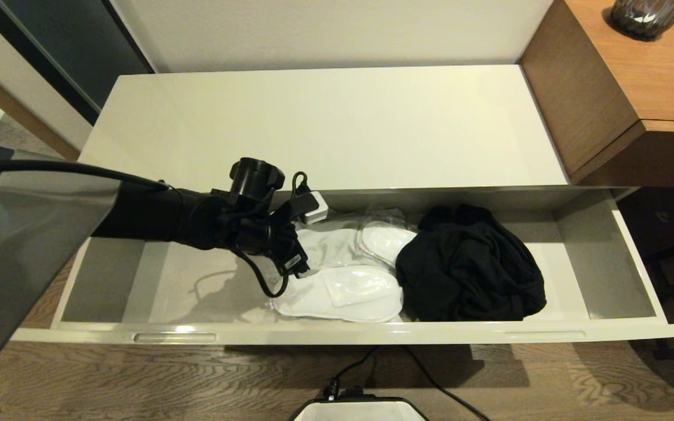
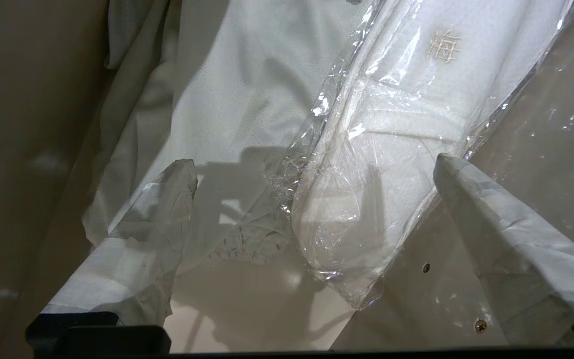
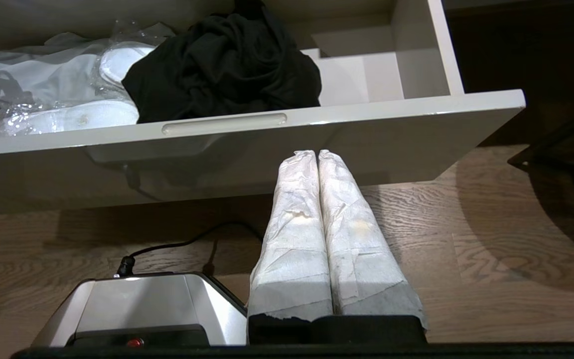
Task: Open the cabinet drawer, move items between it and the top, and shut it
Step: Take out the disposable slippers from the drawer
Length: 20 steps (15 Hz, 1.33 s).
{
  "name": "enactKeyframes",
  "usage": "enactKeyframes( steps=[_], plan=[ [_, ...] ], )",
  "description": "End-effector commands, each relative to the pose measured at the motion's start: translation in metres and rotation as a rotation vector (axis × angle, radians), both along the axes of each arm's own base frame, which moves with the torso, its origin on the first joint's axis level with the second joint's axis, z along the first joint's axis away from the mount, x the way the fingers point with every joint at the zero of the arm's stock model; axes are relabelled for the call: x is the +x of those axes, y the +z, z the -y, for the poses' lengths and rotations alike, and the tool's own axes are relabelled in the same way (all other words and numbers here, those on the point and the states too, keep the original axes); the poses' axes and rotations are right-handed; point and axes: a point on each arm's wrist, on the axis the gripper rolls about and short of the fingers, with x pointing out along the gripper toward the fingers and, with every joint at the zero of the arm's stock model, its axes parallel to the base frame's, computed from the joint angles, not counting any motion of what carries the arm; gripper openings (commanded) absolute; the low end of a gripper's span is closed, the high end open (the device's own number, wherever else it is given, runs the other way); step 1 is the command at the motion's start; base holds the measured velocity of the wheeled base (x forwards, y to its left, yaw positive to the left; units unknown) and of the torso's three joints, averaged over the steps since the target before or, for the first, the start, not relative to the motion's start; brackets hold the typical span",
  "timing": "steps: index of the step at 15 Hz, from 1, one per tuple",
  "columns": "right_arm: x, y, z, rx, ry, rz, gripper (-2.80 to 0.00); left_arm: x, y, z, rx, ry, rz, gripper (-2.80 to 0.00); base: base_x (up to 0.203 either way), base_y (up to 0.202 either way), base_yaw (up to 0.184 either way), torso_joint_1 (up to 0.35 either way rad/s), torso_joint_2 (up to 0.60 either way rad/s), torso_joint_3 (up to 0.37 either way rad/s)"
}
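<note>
Left end effector (image 2: 317, 164), fingers spread, just above wrapped slippers (image 2: 391, 124) in drawer (image 1: 337, 333).

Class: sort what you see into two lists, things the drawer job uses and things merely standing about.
Job:
long glossy beige drawer
glossy cream cabinet top
crumpled black cloth garment
plastic-wrapped white slippers
light grey garment

Standing about:
dark glass vase
brown wooden unit

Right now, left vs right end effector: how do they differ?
The left end effector is open; the right end effector is shut, fingers pressed together. The left is down inside the cabinet drawer, over a wrapped slipper pair; the right is parked outside, low before the drawer front. Both have pale-wrapped fingers and hold nothing.
</note>
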Motion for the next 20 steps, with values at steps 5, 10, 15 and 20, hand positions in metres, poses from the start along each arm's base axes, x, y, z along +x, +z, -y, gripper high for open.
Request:
enactKeyframes(
  steps=[5,10,15,20],
  plan=[
    [0.000,0.000,0.000,0.002,0.000,-0.002,-2.80,0.004,0.017,0.003,0.067,-0.053,-0.014,0.00,0.000,0.000,0.000,0.000,0.00,0.000],
    [0.000,0.000,0.000,0.001,0.000,0.000,-2.80,-0.003,0.025,0.016,0.111,-0.172,-0.031,0.00,0.000,0.000,0.000,0.000,0.00,0.000],
    [0.000,0.000,0.000,0.000,0.000,0.000,-2.80,-0.007,0.024,0.020,0.120,-0.186,-0.059,0.00,0.000,0.000,0.000,0.000,0.00,0.000],
    [0.000,0.000,0.000,0.002,0.000,0.000,-2.80,-0.008,0.026,0.025,0.112,-0.193,-0.052,0.00,0.000,0.000,0.000,0.000,0.00,0.000]
  ],
)
